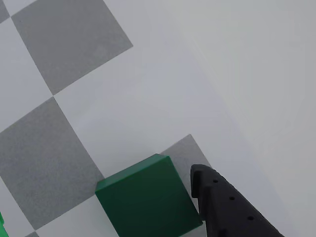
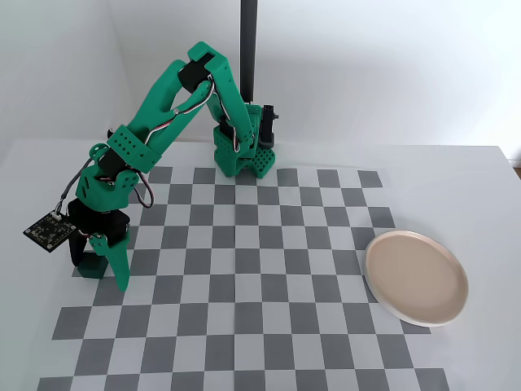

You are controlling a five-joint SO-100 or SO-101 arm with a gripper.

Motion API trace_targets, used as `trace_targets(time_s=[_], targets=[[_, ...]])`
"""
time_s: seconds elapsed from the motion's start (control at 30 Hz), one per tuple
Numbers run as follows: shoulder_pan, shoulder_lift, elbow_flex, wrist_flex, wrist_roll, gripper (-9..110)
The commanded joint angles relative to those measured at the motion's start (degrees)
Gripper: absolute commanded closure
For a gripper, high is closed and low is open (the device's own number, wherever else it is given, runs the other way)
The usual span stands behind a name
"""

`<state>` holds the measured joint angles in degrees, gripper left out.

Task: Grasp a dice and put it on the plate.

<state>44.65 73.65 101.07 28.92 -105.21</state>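
1. Nearest the wrist camera: dark green dice (image 1: 148,200) on the checkered mat (image 1: 54,148), with one black finger (image 1: 222,205) just beside its right face.
2. Round beige plate (image 2: 416,277) at the right of the fixed view, empty, well apart from the dice.
3. Grey and white checkered mat over a white table (image 2: 472,175), white wall behind.
4. Gripper (image 2: 99,273) lowered at the mat's left edge; fingers on either side of the dice, not clamped on it.
5. Dice partly hidden in the fixed view; second finger cut off in the wrist view.
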Motion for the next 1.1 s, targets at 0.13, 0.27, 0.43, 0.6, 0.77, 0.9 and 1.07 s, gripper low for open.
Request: trace_targets(time_s=[0.13, 0.27, 0.43, 0.6, 0.77, 0.9, 1.07], targets=[[-0.2, 3.1, -2.6, 1.0, -2.8, 64], [-0.3, 2.7, -2.6, 1.1, -3.3, 64], [0.0, 1.8, -2.6, 1.1, -4.8, 65], [0.3, 0.8, -2.6, 0.6, -5.7, 65], [0.4, -0.4, -2.6, -0.3, -6.0, 66], [0.6, -1.9, -2.6, -1.5, -6.2, 67], [0.9, -2.2, -2.6, -1.9, -6.3, 77]])
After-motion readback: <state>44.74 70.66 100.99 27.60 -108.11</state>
